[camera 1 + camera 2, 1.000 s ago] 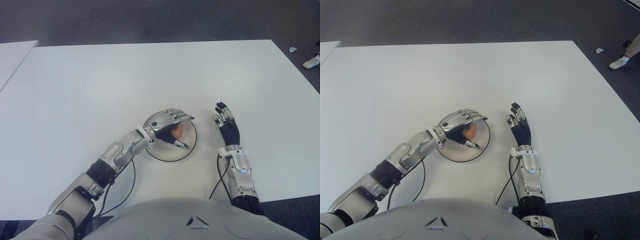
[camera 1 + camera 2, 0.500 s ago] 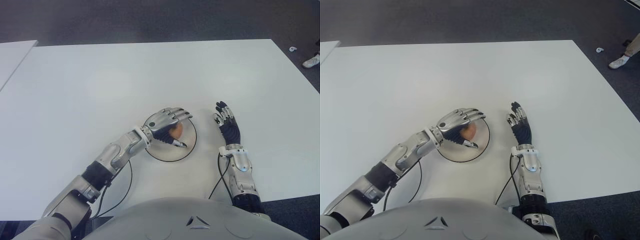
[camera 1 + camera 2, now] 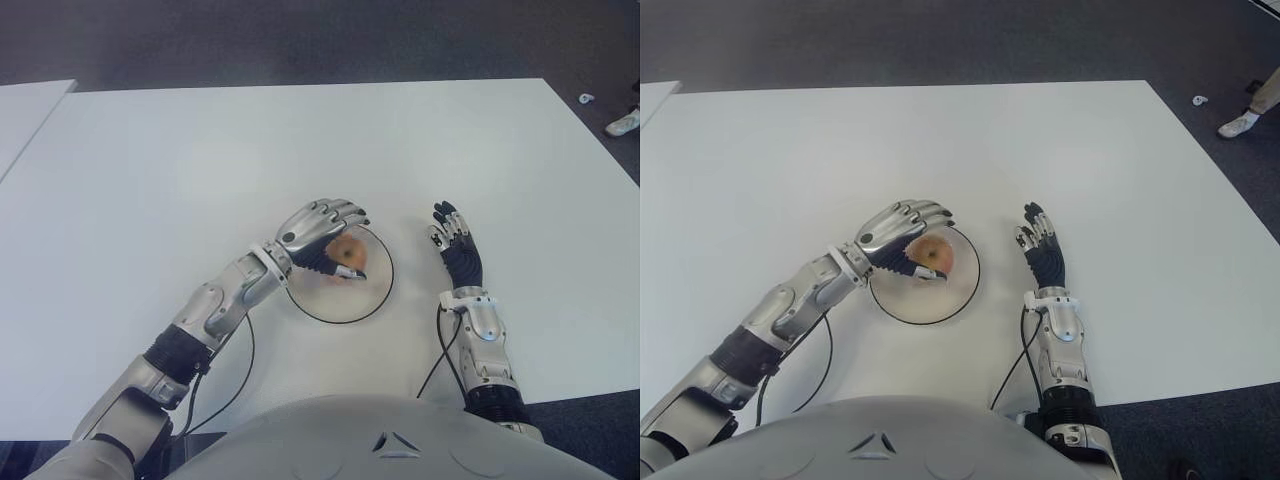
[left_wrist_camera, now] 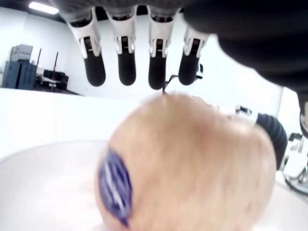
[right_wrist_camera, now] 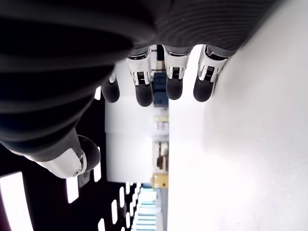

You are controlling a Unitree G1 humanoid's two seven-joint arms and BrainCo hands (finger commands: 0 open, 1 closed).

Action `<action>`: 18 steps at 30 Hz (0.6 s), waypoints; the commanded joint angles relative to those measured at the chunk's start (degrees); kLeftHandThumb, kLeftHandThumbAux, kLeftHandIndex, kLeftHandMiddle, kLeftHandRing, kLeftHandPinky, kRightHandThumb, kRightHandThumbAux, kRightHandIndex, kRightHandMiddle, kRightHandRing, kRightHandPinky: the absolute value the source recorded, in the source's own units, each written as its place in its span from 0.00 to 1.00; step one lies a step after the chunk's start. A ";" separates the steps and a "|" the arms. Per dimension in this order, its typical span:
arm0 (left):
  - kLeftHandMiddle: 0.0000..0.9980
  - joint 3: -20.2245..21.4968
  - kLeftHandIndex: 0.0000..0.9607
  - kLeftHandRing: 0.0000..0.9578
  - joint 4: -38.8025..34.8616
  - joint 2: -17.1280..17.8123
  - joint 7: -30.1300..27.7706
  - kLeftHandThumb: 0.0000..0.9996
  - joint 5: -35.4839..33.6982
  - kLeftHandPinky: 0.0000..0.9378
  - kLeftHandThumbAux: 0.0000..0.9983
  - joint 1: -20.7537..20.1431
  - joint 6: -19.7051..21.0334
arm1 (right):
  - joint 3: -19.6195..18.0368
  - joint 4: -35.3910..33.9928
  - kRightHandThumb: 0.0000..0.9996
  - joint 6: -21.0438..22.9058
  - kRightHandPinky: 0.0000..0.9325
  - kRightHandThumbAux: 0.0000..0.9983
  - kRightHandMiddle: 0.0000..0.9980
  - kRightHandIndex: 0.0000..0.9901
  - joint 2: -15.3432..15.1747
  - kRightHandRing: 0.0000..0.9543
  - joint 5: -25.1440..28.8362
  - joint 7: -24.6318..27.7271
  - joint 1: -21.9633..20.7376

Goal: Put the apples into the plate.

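The round, yellow-pink apple [image 3: 349,254] with a dark blue sticker sits inside the shallow white plate [image 3: 362,305], near the robot on the white counter [image 3: 180,170]. The left hand [image 3: 318,228] arches over the fruit from its left side, fingers spread and clear of the skin in the wrist view, holding nothing. The right hand [image 3: 457,254] shows just right of the plate, fingers relaxed and apart. The placing step looks finished; the next move calls for lifting the left hand straight away without nudging the apple.
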 commanded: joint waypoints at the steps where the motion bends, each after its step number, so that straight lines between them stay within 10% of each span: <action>1: 0.22 2.76 0.25 0.20 -0.75 0.91 -0.81 0.15 -2.56 0.22 0.33 0.88 0.15 | 0.18 6.07 0.10 4.68 0.00 0.60 0.10 0.02 1.14 0.03 -0.22 -0.51 3.91; 18: 0.25 9.26 0.29 0.23 2.50 -2.65 5.00 0.21 -11.24 0.25 0.39 1.49 -3.79 | 0.40 7.21 0.10 2.11 0.00 0.62 0.10 0.03 1.86 0.04 -1.14 -1.98 4.06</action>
